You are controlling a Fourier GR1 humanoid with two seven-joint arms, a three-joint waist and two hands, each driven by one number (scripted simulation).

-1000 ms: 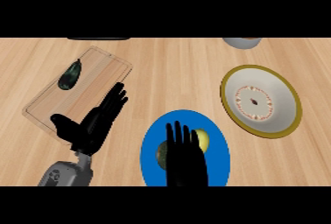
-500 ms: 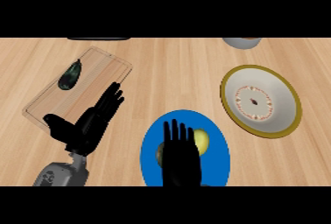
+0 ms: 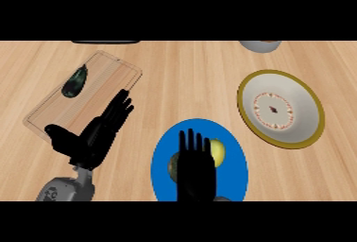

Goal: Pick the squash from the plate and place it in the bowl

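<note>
Here, hovering open-fingered right hand (image 3: 194, 166) over squash (image 3: 216, 152) on plate (image 3: 233, 176); likely firm, smooth, rolling; gripping its sides; bowl (image 3: 281, 108) waiting.

No readable text, label or number shows anywhere.

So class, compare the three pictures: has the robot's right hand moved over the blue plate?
No. The right hand has stayed roughly in place over the blue plate, with about as much of the yellow squash showing as before.
</note>
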